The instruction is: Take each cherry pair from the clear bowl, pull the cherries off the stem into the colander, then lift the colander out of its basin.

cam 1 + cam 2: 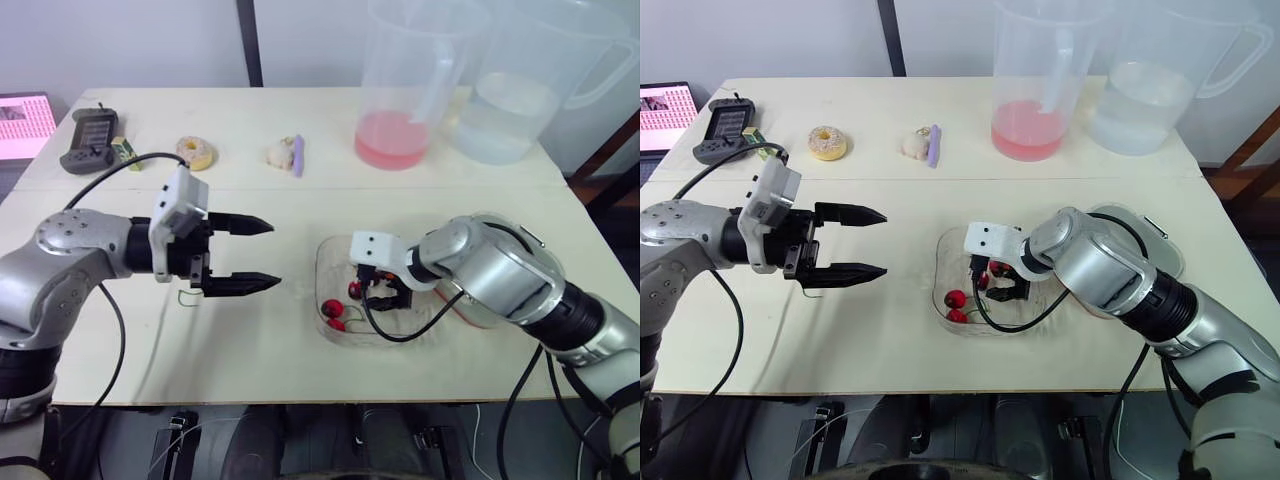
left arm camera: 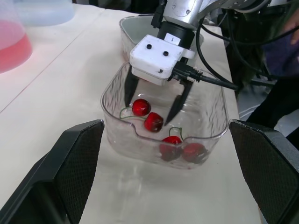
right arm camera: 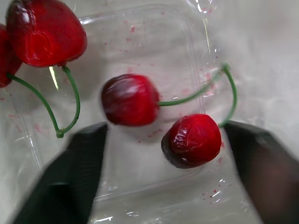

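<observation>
The clear bowl (image 1: 335, 262) sits on the table right of centre and holds two stemmed cherry pairs. My right gripper (image 1: 386, 300) reaches down into it, open. Its fingers (image 3: 70, 177) straddle one cherry pair (image 3: 130, 100), touching neither cherry. The other cherry pair (image 2: 170, 147) lies by the bowl's near wall. Just right of the bowl stands the clear basin (image 2: 133, 30); the red edge of the colander (image 1: 465, 315) peeks out under my right arm, which hides most of it. My left gripper (image 1: 274, 255) hovers open and empty above the table, left of the bowl.
Two big clear jugs stand at the back right, one with pink liquid (image 1: 405, 100), one with water (image 1: 520, 90). A doughnut (image 1: 195, 152), a handheld device (image 1: 90, 138) and a purple stick beside a beige lump (image 1: 290, 155) lie along the back left.
</observation>
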